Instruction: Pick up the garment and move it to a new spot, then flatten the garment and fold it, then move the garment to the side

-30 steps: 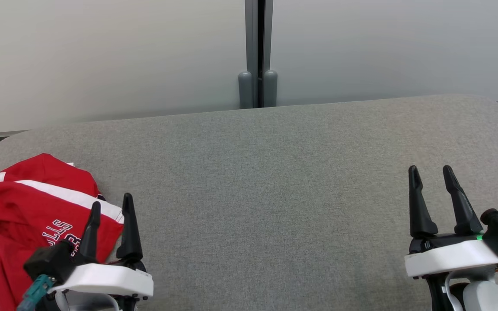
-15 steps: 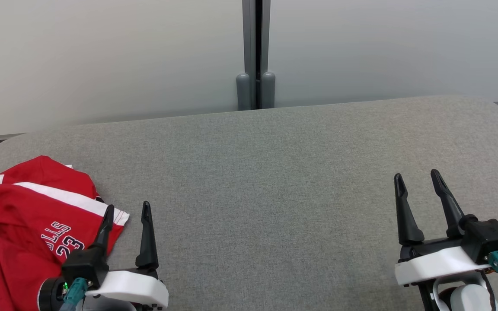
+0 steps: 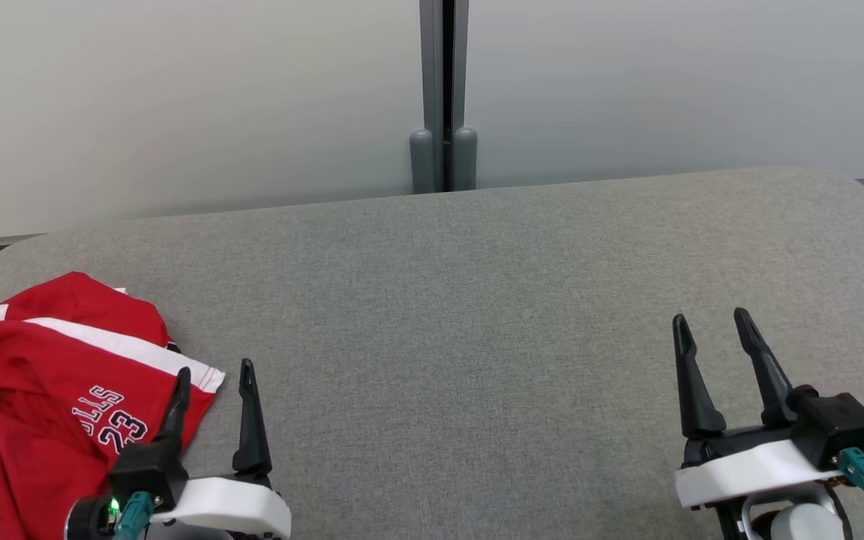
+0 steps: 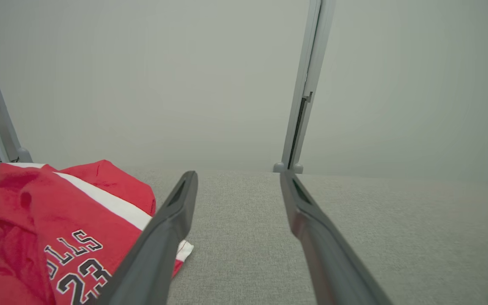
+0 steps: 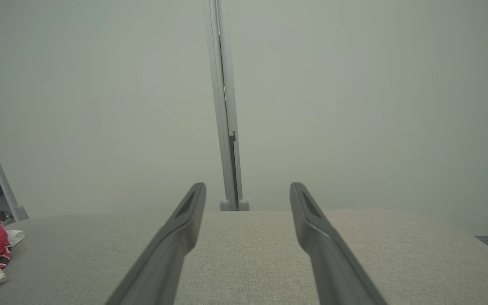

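While the left fingers (image 3: 250, 420) and right fingers (image 3: 691, 390) stand spread wide, empty, pointing up from the lower corners, the crumpled red-and-white jersey (image 3: 49, 375) lies lower left on the grey fabric table (image 3: 477, 337).

Red garment (image 3: 42, 367): you see a jersey with white bands and white, dark-edged lettering, "LLS" above the number 23. It lies crumpled and unfolded at the left end of the grey padded surface (image 3: 477, 300). Its folds are bunched toward that surface's left edge, and one white-trimmed corner lies flat, pointing toward the surface's middle.
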Tool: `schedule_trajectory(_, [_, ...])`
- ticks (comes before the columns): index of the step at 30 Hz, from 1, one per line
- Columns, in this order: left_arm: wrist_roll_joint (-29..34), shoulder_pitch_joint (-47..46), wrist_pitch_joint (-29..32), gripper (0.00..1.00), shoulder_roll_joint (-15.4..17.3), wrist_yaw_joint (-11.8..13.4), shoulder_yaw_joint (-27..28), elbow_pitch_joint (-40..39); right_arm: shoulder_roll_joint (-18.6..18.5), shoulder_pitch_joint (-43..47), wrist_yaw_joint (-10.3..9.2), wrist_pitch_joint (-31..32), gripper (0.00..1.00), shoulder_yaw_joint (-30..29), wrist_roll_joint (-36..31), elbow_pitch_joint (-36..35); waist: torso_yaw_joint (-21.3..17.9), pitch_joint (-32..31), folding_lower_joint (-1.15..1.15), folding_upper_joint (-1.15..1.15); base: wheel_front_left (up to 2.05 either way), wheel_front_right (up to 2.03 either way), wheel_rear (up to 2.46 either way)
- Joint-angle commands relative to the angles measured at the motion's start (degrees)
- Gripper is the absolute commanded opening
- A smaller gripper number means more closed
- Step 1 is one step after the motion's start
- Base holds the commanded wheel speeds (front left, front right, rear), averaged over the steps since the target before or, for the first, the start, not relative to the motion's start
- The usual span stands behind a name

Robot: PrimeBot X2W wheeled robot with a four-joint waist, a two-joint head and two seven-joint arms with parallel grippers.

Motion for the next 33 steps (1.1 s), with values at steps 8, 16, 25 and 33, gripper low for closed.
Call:
schedule_trajectory(8, [-1.48,1.43,-1.18,1.00,-0.84,-3.23,1.97,2.79,-0.16,0.76,0.00,-1.35,1.00,0.87,5.04,4.18,0.16,-0.43,0.00,0.00,0.00,0.00,0.00])
schedule_trajectory(16, [-1.25,1.62,-2.01,1.00,-0.87,-2.65,0.72,6.20,-0.15,-0.30,0.00,-2.18,1.00,1.64,3.49,8.73,-0.03,-0.84,0.00,0.00,0.00,0.00,0.00])
schedule_trajectory(25, [0.59,1.76,-2.56,1.00,-0.86,-1.94,-0.21,6.49,-0.18,-1.10,0.00,-2.81,1.00,2.26,1.40,10.77,-0.24,-1.41,0.00,0.00,0.00,0.00,0.00])
schedule_trajectory(33, [0.36,1.84,-2.56,1.00,-0.85,-1.79,-0.25,6.27,-0.17,-0.67,0.00,-2.79,1.00,2.09,1.85,10.54,0.83,-1.79,0.00,0.00,0.00,0.00,0.00])
